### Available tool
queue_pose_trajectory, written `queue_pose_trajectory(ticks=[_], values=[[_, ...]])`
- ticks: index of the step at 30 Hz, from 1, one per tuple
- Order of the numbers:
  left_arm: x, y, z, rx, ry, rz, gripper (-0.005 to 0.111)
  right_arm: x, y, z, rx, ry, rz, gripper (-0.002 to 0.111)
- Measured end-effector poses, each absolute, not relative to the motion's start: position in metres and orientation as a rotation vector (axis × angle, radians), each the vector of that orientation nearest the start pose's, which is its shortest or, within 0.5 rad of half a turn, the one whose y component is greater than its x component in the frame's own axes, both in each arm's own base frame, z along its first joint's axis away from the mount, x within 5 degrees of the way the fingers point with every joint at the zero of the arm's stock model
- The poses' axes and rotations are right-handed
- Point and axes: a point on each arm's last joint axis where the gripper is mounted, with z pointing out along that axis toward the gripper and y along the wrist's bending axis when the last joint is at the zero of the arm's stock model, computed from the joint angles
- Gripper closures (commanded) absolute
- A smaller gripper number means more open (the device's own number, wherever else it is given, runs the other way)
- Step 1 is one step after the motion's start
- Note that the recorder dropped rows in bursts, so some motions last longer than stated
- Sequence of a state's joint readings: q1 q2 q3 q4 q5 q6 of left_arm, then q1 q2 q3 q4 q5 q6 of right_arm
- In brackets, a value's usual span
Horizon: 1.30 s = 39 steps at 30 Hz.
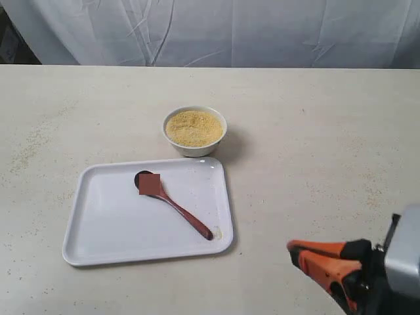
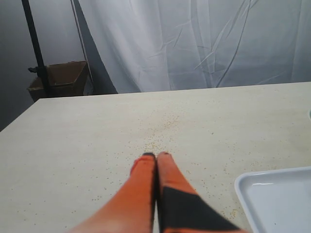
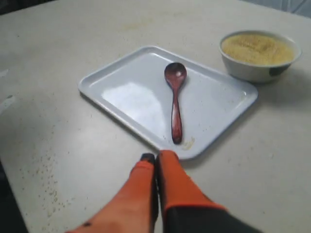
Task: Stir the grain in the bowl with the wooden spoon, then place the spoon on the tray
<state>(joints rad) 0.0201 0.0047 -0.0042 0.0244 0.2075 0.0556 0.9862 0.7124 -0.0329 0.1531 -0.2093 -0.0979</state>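
The wooden spoon lies flat on the white tray, its handle slanting toward the tray's near right corner. Just behind the tray stands the white bowl, filled with yellow grain. My right gripper is shut and empty, hovering over the table to the right of the tray's near corner. My left gripper is also shut and empty, over bare table beside a tray corner; it does not show in the exterior view.
Loose grains are scattered on the beige table, and a few lie on the tray by the spoon's handle end. White curtain hangs behind the table. A brown cardboard box sits beyond the table edge.
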Motion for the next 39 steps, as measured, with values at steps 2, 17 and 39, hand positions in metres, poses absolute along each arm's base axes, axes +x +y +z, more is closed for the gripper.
queue_pose_trajectory(ticks=[2, 17, 39], values=[[0.056, 0.002, 0.196, 0.046, 1.691, 0.079, 0.106, 0.062, 0.089, 0.175, -0.876, 1.845, 0.654, 0.105], [0.056, 0.002, 0.196, 0.046, 1.691, 0.079, 0.106, 0.066, 0.032, 0.213, -0.268, 1.537, 0.453, 0.105], [0.056, 0.002, 0.196, 0.046, 1.691, 0.079, 0.106, 0.053, 0.015, 0.186, -0.025, 1.803, 0.303, 0.105]])
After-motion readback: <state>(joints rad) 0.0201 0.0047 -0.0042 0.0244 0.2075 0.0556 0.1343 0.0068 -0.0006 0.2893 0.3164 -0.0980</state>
